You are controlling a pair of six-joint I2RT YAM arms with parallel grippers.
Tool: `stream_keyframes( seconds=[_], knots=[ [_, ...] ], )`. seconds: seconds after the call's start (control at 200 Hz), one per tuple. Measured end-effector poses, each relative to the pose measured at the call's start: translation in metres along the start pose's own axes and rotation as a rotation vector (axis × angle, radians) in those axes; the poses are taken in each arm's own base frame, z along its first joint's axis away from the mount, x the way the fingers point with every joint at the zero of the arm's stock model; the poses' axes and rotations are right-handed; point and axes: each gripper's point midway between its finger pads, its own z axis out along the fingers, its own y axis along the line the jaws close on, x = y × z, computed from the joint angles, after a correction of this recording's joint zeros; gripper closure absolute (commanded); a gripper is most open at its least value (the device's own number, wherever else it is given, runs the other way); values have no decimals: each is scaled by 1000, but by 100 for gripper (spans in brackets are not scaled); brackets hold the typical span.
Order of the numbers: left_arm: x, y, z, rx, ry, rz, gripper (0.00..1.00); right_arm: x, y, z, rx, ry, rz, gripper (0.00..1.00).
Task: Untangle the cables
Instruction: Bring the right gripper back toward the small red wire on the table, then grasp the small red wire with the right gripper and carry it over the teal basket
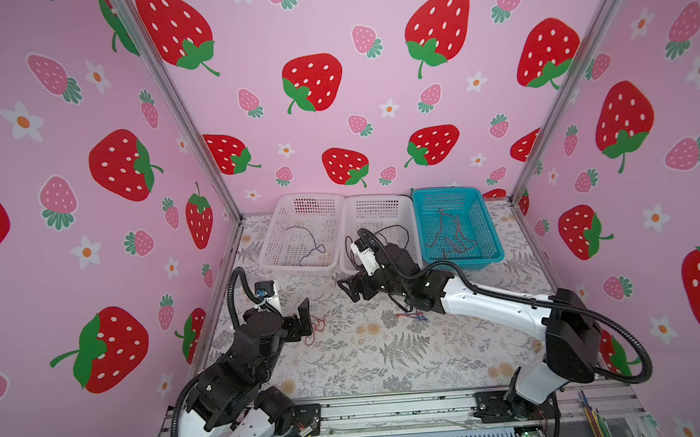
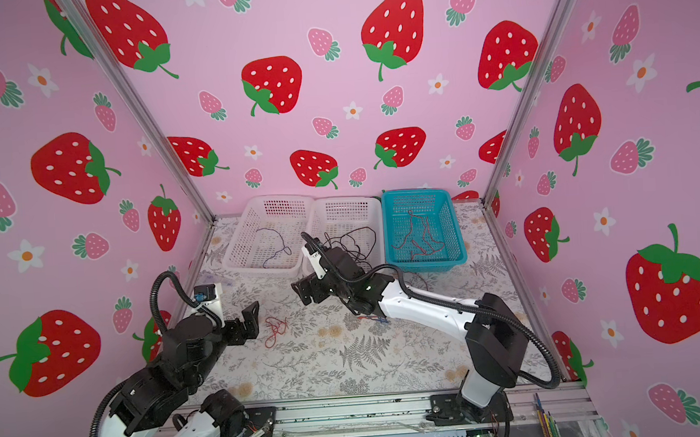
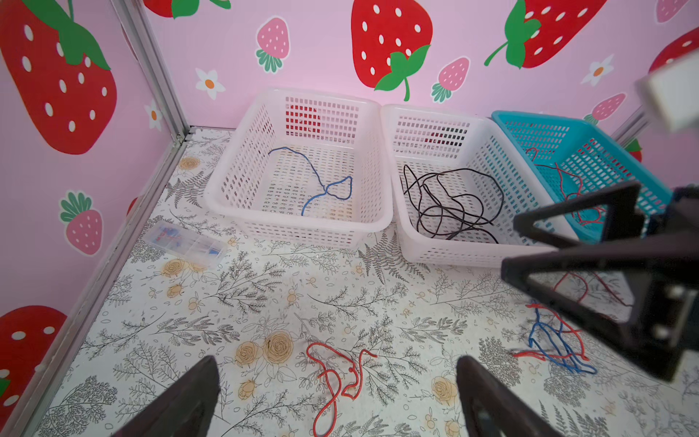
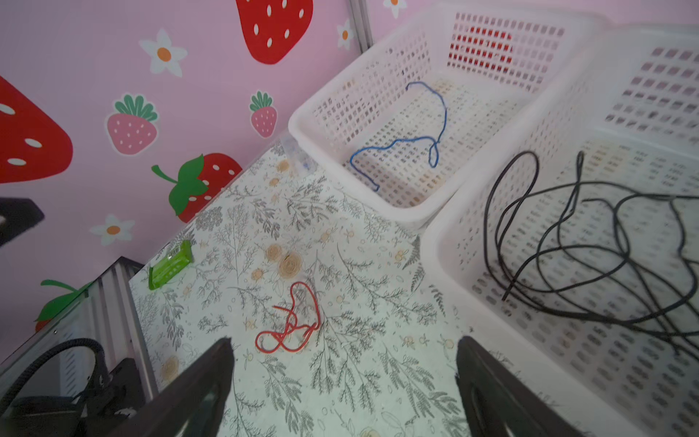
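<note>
Your red cable [image 4: 289, 329] lies in loose loops on the desk [image 4: 340, 265], just ahead of the left tool [image 3: 336, 363], whose jaws stand wide apart. A red-and-blue tangle [image 3: 556, 344] lies under the right arm [image 1: 491, 302], behind the right tool [image 4: 346, 342], which is also spread wide and holds nothing. Black cables [image 3: 452, 212] lie in the middle basket [image 3: 416, 257].

Blue cable [image 3: 326, 188] lies in left white basket [image 3: 299, 227], black cables [image 3: 450, 221] in middle basket [image 3: 454, 253], red cable [image 3: 334, 378] on tabletop [image 3: 264, 302].
</note>
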Motion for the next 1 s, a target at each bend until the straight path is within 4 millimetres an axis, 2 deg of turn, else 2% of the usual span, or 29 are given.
stream_keyframes(
  seconds=[0.13, 0.255, 0.46, 0.62, 0.71, 0.815, 1.0],
  knots=[
    [-6, 9, -7, -24, -44, -21, 1, 26, 26, 13, -56, 28, 35, 11],
    [-12, 17, -15, -43, -89, -46, 1, 51, 41, 31, -98, 64, 84, 14],
    [-13, 22, -17, -58, -112, -62, 1, 96, 42, 68, -105, 147, 154, 23],
    [-13, 22, -18, -61, -114, -66, 1, 126, 37, 86, -80, 199, 172, 29],
    [-13, 23, -18, -64, -115, -66, 1, 132, 37, 94, -80, 205, 177, 35],
    [-13, 23, -18, -65, -115, -67, 1, 129, 40, 106, -93, 189, 187, 39],
    [-13, 23, -18, -65, -115, -67, 1, 126, 42, 125, -96, 171, 186, 41]
  ],
)
